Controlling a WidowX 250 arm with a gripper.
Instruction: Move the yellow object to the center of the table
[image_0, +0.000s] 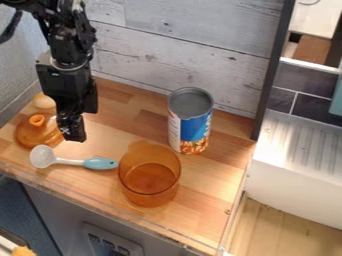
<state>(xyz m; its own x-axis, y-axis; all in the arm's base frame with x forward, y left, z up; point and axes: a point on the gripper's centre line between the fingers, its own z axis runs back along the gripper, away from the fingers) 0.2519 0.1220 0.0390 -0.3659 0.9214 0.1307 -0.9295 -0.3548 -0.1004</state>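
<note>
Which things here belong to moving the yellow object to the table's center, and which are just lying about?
For the job:
- tool
- wooden table
- amber lid or amber pot; I can't tell which is meant by yellow

Probably just lying about:
- can
- spoon with teal handle
- pale round object

Gripper upper left, at amber lid's right edge, pale ball behind lid, 1 white-and-blue spoon between lid and amber cup, 1 upright can behind cup, all on wood table.
</note>
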